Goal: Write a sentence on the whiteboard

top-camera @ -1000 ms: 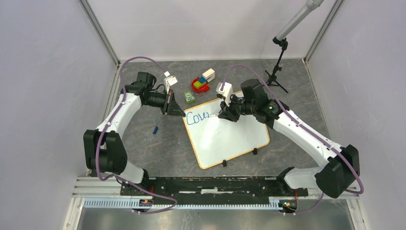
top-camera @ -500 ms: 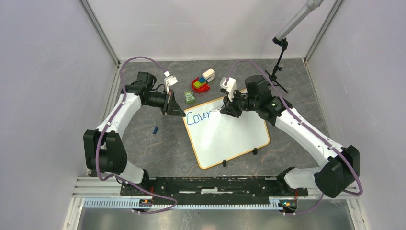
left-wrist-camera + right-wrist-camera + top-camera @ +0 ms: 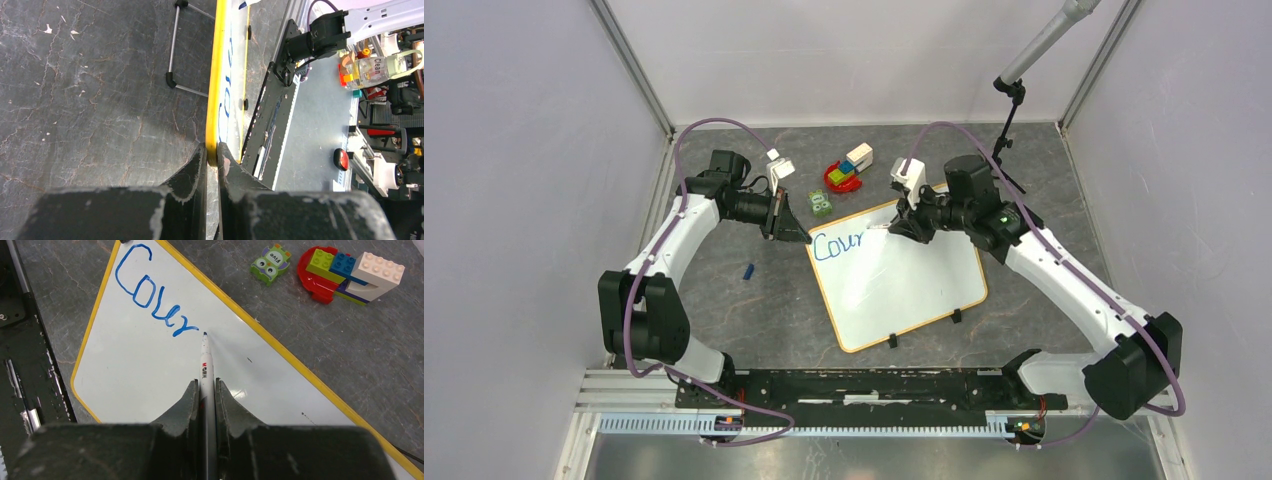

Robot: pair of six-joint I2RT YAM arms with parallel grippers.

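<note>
The whiteboard (image 3: 904, 290) stands tilted on the table, propped on a metal frame, white with a yellow rim (image 3: 214, 90). Blue letters of the sentence (image 3: 838, 244), reading "Cour" (image 3: 150, 295), run along its far left corner. My left gripper (image 3: 805, 237) is shut on the board's left rim (image 3: 212, 150). My right gripper (image 3: 206, 384) hovers over the board's far edge (image 3: 892, 229), shut on a white marker (image 3: 205, 367). The marker's tip sits just right of the last letter; whether it touches the board I cannot tell.
A green owl block (image 3: 820, 204) (image 3: 270, 264) and a red, blue and white brick model (image 3: 848, 170) (image 3: 345, 272) lie beyond the board. A small blue piece (image 3: 748, 271) rests left of it. A microphone stand (image 3: 1002, 150) rises at the back right.
The letters went from "Cou" to "Cour". My right gripper has moved a little to the right and away with the marker. The left arm has not moved.
</note>
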